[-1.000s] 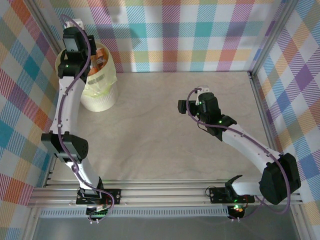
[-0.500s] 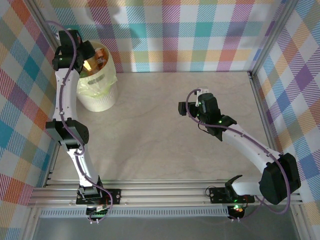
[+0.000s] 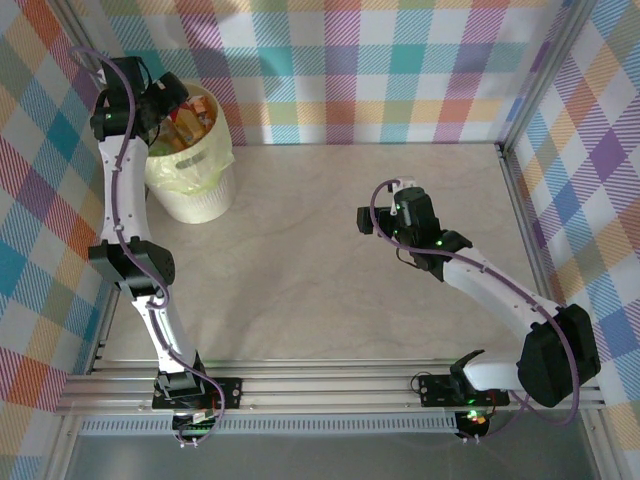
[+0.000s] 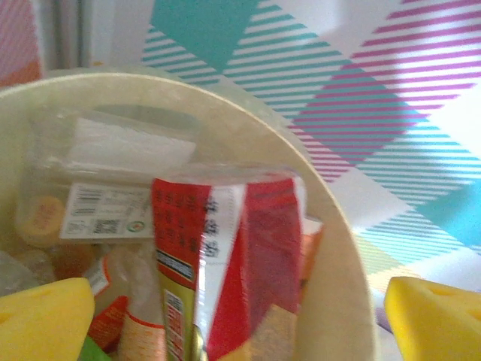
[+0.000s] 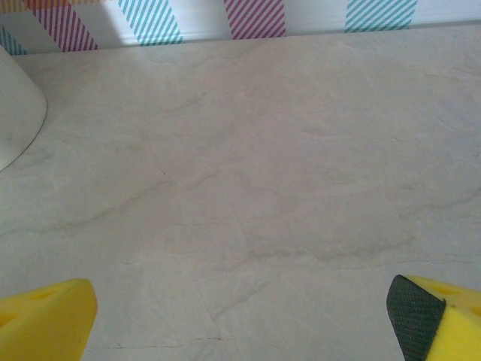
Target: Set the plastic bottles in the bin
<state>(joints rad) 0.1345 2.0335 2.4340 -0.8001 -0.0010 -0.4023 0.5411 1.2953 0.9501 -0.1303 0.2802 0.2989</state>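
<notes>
From above, we see the left tool over the bin in the worktop's far-left corner, with plastic bottles piled inside. Our left wrist shows its jaws spread wide and gripping nothing, above a red packet. Our right wrist shows the right tool wide open and empty.
</notes>
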